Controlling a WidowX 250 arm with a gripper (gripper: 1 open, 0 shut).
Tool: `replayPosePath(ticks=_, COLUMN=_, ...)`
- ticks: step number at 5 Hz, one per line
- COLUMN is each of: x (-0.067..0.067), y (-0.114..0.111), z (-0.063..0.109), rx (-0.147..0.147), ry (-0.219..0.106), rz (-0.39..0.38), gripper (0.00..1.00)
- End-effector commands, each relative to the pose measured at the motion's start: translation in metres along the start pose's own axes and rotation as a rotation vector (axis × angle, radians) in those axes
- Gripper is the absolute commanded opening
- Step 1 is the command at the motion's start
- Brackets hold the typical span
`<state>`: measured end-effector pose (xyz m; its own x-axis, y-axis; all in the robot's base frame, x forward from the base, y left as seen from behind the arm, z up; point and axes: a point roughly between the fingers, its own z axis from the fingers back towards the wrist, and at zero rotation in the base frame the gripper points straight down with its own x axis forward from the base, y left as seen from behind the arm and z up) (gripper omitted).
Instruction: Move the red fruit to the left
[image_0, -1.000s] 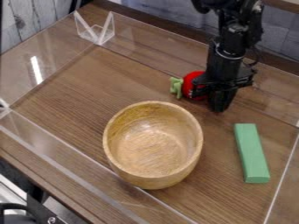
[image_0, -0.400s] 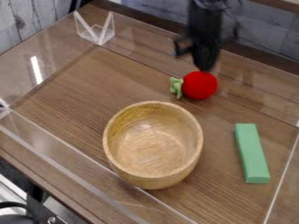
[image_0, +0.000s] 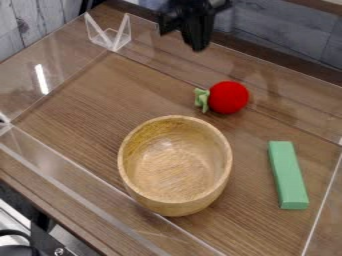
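Below-right of the gripper (image_0: 195, 40), well apart: red fruit (image_0: 229, 96).

The arm comes down from the top edge of the view, its dark pincer (image_0: 197, 40) pointing straight down. It hangs in the air and holds nothing. Motion blur hides how far apart the fingers stand.
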<state>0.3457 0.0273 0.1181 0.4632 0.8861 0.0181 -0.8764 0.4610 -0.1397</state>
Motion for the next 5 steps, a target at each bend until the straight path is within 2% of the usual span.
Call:
replayPosePath(ticks=1, x=-0.002, y=0.002, z=0.008, rx=-0.039, ry=-0.069, rz=0.041, gripper=1.00)
replayPosePath(ticks=3, x=-0.018, y=0.008, z=-0.016, rx=0.004, ry=-0.110, rz=0.208, gripper=1.00)
replayPosePath(ticks=5, x=-0.013, y=-0.007, z=-0.021, rx=0.024, ry=-0.127, rz=0.165, gripper=1.00)
